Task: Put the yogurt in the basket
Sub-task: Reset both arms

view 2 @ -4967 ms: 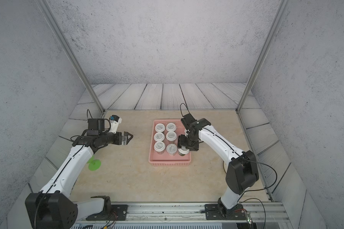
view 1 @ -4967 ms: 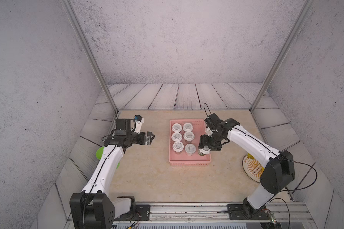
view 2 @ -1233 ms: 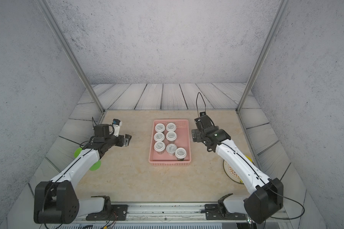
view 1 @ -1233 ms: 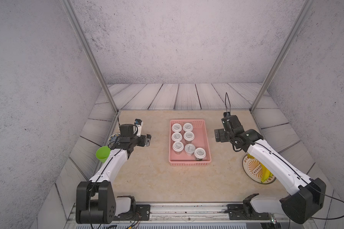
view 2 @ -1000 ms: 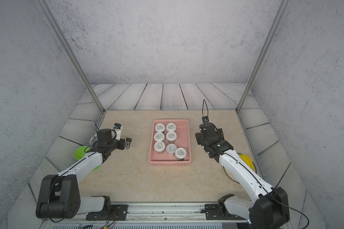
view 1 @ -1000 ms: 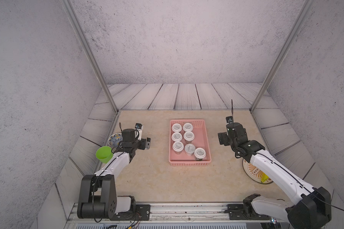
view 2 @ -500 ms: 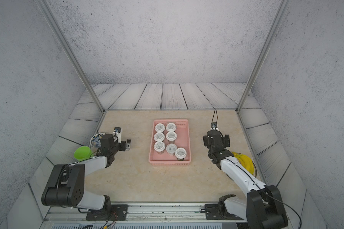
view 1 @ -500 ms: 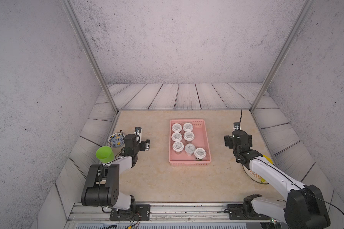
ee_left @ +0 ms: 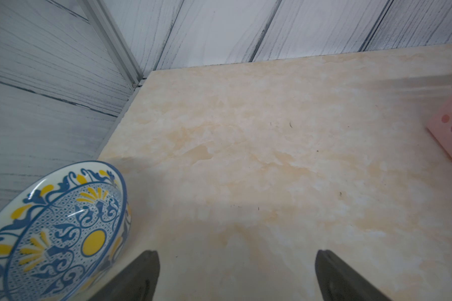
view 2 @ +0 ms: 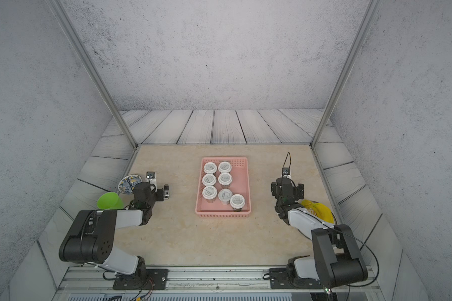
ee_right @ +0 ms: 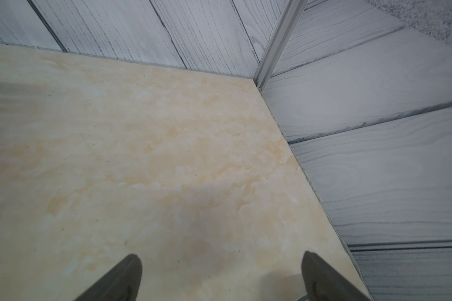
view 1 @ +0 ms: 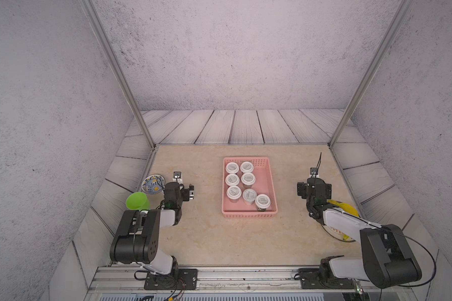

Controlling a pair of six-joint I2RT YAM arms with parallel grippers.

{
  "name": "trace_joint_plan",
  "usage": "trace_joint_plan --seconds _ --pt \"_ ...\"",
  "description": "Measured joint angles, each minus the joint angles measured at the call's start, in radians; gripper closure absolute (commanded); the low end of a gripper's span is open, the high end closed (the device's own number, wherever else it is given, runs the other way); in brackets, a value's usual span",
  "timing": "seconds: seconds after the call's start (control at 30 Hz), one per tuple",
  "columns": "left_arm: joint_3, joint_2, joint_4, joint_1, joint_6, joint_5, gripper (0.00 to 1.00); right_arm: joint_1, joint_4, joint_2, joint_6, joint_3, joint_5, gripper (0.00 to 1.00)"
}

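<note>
Yogurt cups, all seven, sit inside the pink basket, mid-frame on the bench. Left pincer and right pincer both gape wide, each holding nothing.

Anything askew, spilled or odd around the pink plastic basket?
Nothing spilled or damaged. Seven white-lidded yogurt cups sit in the pink perforated plastic basket; the nearest cup breaks the two neat columns, close beside its neighbour.

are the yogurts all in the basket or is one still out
All in. Both top views show seven white-lidded yogurts inside the pink basket, and none on the table around it.
</note>
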Motion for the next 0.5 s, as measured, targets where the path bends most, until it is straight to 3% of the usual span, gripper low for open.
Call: trace_joint_plan --seconds 0.5 --pt "0.0 0.0 0.023 0.0 -0.012 -0.02 0.02 -0.018 0.069 0.015 0.015 -0.014 -0.039 0.0"
